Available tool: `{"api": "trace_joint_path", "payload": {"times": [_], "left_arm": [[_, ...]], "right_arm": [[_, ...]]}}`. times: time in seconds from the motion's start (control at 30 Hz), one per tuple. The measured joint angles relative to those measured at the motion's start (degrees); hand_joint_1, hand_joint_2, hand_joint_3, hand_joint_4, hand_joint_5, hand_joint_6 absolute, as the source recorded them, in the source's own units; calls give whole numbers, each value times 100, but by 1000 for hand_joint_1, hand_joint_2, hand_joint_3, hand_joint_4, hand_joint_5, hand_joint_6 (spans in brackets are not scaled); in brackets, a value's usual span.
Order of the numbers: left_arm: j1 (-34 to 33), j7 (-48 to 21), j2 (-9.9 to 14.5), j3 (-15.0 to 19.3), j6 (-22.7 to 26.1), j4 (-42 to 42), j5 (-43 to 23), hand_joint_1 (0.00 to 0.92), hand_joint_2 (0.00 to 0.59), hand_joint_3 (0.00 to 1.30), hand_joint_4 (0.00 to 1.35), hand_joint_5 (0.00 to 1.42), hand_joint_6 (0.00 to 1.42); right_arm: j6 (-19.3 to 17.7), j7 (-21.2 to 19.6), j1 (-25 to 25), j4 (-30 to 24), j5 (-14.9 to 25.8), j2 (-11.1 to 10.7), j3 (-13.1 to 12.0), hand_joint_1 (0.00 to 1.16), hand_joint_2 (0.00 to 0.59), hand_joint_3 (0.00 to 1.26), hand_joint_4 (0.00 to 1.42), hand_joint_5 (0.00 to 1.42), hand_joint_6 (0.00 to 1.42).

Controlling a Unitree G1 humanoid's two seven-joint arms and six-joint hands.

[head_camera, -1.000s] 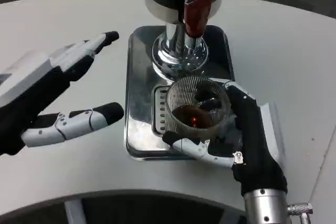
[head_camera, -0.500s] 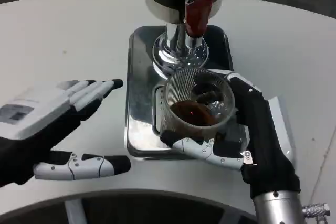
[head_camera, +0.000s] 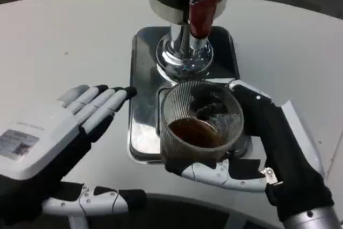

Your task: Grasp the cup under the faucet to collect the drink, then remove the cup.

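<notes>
While the ribbed clear glass cup (head_camera: 201, 124), partly filled with dark brown drink, stood upright in the grip of the right hand (head_camera: 257, 148), its place relative to the red-handled faucet (head_camera: 201, 17) decided what came next: the cup sat just in front of and below the spout, toward the robot, over the front part of the polished steel drip tray (head_camera: 142, 105). The right hand wrapped it from the right side, black palm against the wall and white-and-black fingers (head_camera: 214, 172) curling round the near side beneath the base edge, so the cup's long axis ran vertical and the grip looked secure. The left hand (head_camera: 59, 143) hovered open over the white worktop (head_camera: 64, 41) to the left of the tray, fingers spread and pointing toward the cup, holding nothing and well apart from it. With drink already inside, the remaining step appeared to be drawing the cup away from the dispenser's shiny round base (head_camera: 185, 54), keeping it level so nothing spilled.
</notes>
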Motion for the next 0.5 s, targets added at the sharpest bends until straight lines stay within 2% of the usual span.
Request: {"api": "trace_joint_path", "payload": {"times": [0.13,0.27,0.5], "left_arm": [[353,42,-268,1,-7,-333,14,0,58,0,0,0,0],[757,43,-425,-72,-44,-583,52,0,54,0,0,0,0],[1017,37,-450,-96,-75,-846,103,0,49,0,0,0,0]], "right_arm": [[238,252,275,-520,4,-102,-37,1162,125,748,921,916,1180],[427,378,588,-924,-8,-133,-17,1162,125,748,921,916,1182],[524,596,949,-1491,0,-285,-23,1162,125,748,921,916,1183]]}}
